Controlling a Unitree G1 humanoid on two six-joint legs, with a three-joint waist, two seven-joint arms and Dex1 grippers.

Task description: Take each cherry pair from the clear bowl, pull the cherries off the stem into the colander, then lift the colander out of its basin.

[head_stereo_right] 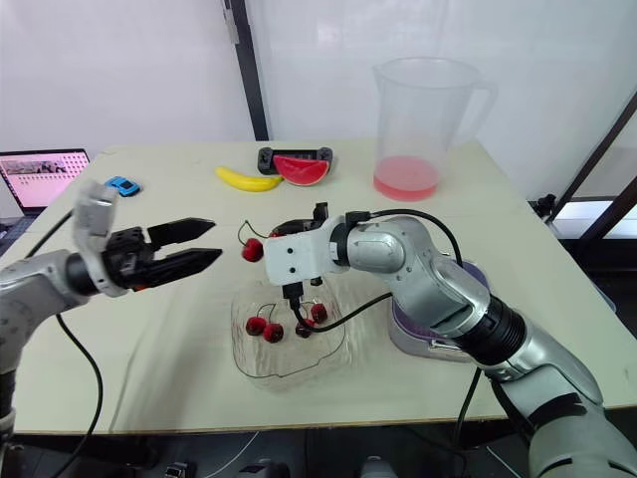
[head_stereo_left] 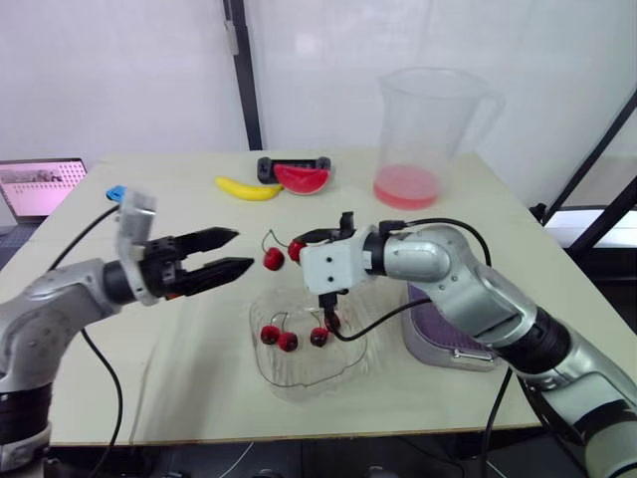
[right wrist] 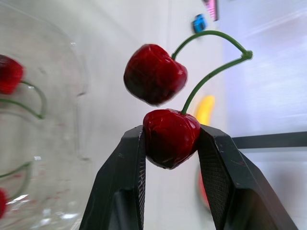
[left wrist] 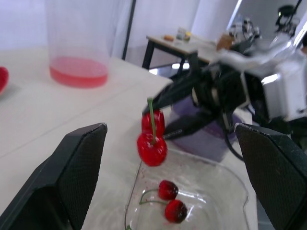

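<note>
The right tool (right wrist: pixel 171 132) is clamped on one cherry of a cherry pair (head_stereo_left: pixel 284 255). Its two black fingers (right wrist: pixel 122 182) press that cherry from both sides. The second cherry hangs free, just apart from the first, and the green stem arches over both. The pair is in the air above the far rim of the clear bowl (head_stereo_left: pixel 299 383), which sits on the bench (head_stereo_left: pixel 179 398).

The left tool (head_stereo_left: pixel 239 250) hovers on the robot's left of the bowl and higher than its rim. Its jaws are spread wide and hold nothing, with the tips aimed at the held pair but apart from it.

More cherries (head_stereo_left: pixel 288 342) with stems lie inside the bowl. On the robot's right of the bowl, the purple colander (head_stereo_left: pixel 433 319) rests in its grey basin (head_stereo_left: pixel 448 356), partly hidden by the right arm. Beyond the bowl stand a pitcher (head_stereo_left: pixel 428 129) with pink liquid, a banana (head_stereo_left: pixel 247 187) and a watermelon slice (head_stereo_left: pixel 301 179).
</note>
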